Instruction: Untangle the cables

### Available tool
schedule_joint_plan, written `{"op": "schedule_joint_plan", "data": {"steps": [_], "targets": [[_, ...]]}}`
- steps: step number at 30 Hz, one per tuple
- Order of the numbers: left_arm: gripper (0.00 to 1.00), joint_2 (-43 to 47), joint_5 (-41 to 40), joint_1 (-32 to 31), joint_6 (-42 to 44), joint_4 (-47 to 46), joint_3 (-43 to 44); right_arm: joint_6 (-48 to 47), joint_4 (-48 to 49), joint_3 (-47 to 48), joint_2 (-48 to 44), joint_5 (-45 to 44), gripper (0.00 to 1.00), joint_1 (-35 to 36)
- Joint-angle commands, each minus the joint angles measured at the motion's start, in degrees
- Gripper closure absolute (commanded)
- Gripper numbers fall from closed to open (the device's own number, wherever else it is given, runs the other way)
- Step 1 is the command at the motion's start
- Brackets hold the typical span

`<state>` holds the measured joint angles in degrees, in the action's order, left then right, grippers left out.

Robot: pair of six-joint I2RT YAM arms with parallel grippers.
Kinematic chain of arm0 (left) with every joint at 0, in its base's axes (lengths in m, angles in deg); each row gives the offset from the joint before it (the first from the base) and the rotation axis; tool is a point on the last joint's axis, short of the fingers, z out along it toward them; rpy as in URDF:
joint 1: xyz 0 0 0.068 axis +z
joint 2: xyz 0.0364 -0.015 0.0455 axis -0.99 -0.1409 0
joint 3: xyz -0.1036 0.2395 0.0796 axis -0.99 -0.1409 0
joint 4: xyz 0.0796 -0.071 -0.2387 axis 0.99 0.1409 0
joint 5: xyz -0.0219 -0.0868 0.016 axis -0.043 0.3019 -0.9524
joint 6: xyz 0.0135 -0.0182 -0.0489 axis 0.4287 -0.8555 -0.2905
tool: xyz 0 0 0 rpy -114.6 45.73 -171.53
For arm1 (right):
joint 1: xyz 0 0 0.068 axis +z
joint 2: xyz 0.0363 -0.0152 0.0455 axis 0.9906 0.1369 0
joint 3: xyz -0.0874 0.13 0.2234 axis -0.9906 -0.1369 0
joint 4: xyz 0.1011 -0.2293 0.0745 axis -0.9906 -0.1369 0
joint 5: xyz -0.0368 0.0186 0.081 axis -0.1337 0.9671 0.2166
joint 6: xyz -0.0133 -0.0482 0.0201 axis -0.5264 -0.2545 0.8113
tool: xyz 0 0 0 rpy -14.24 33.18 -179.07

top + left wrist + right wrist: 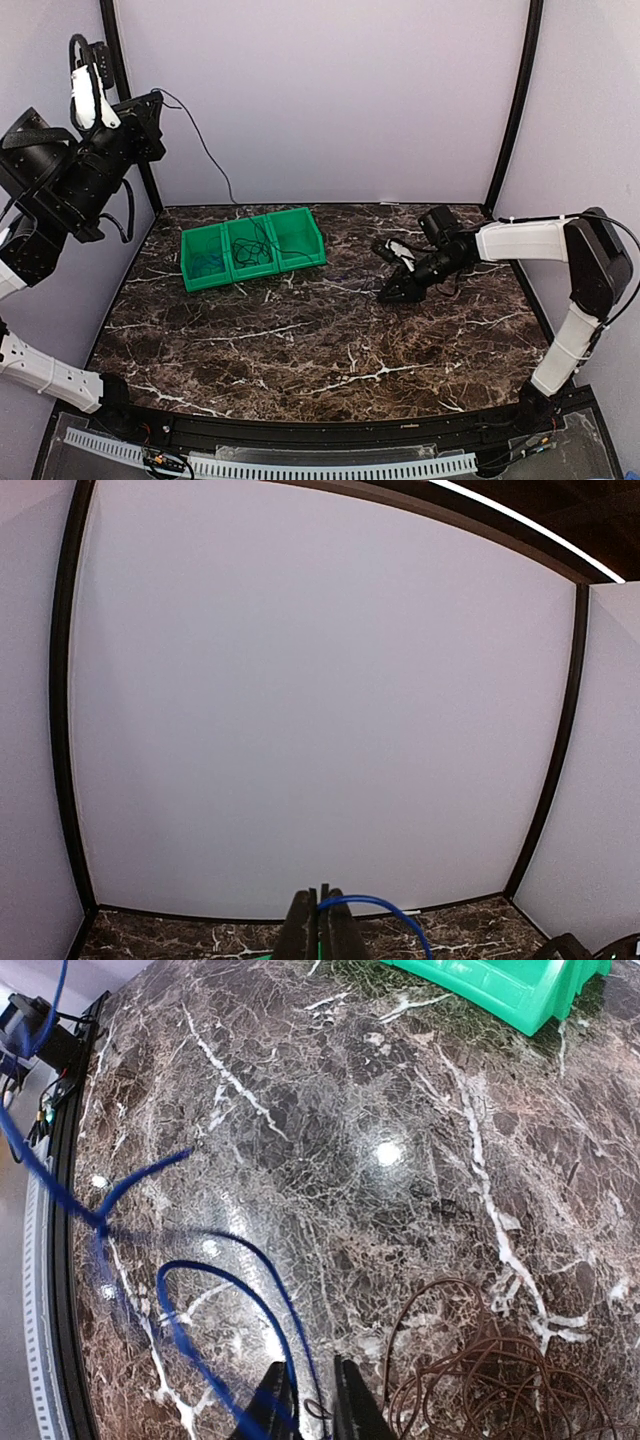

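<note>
My left gripper (pixel 152 108) is raised high at the far left, shut on a thin blue cable (pixel 390 908) that arcs out to the right of its fingers (pixel 300 930). A thin cable (pixel 205 150) runs from it down toward the green bin (pixel 300 215). My right gripper (pixel 388 293) is low over the table at the right, beside a dark cable pile (pixel 400 252). In the right wrist view its jaws stand a narrow gap apart, a blue cable (pixel 205 1280) loops in front and runs between them, and a brown cable tangle (pixel 490 1380) lies to the right.
The green bin (pixel 500 990) has three compartments holding blue and dark cables. Black frame posts (pixel 512 110) stand at the back corners. The table's front edge with a cable duct (pixel 300 465) is near the arm bases.
</note>
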<state>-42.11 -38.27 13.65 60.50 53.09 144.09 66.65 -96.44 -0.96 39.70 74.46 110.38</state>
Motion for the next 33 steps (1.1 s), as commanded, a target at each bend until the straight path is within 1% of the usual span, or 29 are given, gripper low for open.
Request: {"op": "schedule_joint_plan", "data": {"steps": [1, 3, 5, 6, 7, 8, 9, 10, 11, 13, 15, 20, 23, 25, 28, 29, 31, 32, 33], "targets": [[1.00, -0.97, -4.29, 0.22, 1.58, 2.06, -0.04, 0.08, -0.40, -0.13, -1.34, 1.01, 0.86, -1.36], [1.00, -0.49, -6.08, 0.22, 4.25, 1.35, 0.52, 0.33, -0.41, -0.15, -1.28, -0.06, 0.87, -1.83], [1.00, 0.11, -10.12, 0.22, 13.36, -2.95, 5.22, 0.94, -0.25, -0.29, -0.89, -1.19, 0.91, -3.00], [1.00, 0.13, -10.65, 0.22, 15.37, -4.32, 6.52, 1.15, -0.22, -0.22, -0.70, -1.32, 0.94, -3.29], [1.00, -0.05, -11.58, 0.22, 19.14, -5.10, 9.43, 1.31, -0.22, -0.07, -0.41, -1.63, 0.98, -3.55], [1.00, -0.30, -12.13, 0.22, 21.51, -7.54, 10.87, 1.38, -0.26, 0.09, -0.07, -2.33, 1.00, -3.70], [1.00, -0.90, -13.09, 0.22, 26.49, -8.91, 14.01, 1.56, -0.28, 0.27, 0.36, -3.06, 1.00, -3.80], [1.00, -1.34, -13.59, 0.22, 28.66, -11.28, 15.62, 1.76, -0.22, 0.41, 0.66, -3.99, 1.00, -3.86], [1.00, -2.39, -14.27, 0.22, 31.99, -11.83, 19.18, 2.07, -0.02, 0.54, 1.02, -4.91, 1.00, -3.90], [1.00, -3.80, -14.93, 0.22, 35.43, -12.41, 23.95, 2.65, 0.00, 0.88, 1.66, -6.47, 1.00, -4.08], [1.00, -4.63, -15.40, 0.22, 38.12, -13.48, 26.69, 3.06, 0.09, 1.09, 2.11, -7.59, 1.00, -4.29], [1.00, -4.67, -16.58, 0.22, 43.33, -18.28, 26.86, 3.33, 0.46, 1.10, 2.32, -8.58, 0.99, -4.43], [1.00, -4.09, -16.90, 0.22, 42.53, -17.99, 25.82, 3.09, 0.06, 1.37, 2.63, -8.19, 0.97, -4.52], [1.00, -3.54, -17.00, 0.22, 40.00, -15.39, 24.36, 2.22, -0.49, 1.54, 2.13, -5.17, 0.95, -4.52], [1.00, -2.85, -17.48, 0.22, 35.80, -12.81, 20.73, 1.25, -1.54, 2.08, 0.48, -0.54, 0.95, -4.52], [1.00, -2.75, -17.77, 0.22, 34.45, -10.39, 20.03, 0.99, -2.10, 2.46, -0.22, 0.88, 0.95, -4.52], [1.00, -2.48, -18.30, 0.22, 29.38, -5.08, 18.20, 0.68, -3.50, 3.61, -1.91, 3.23, 0.95, -4.39], [1.00, -2.30, -18.39, 0.22, 25.30, -3.28, 16.77, 0.60, -3.91, 4.15, -2.83, 3.96, 0.94, -4.31], [1.00, -2.17, -18.41, 0.22, 20.70, 1.11, 15.64, 0.60, -4.34, 4.75, -3.60, 4.65, 0.94, -4.20]]}}
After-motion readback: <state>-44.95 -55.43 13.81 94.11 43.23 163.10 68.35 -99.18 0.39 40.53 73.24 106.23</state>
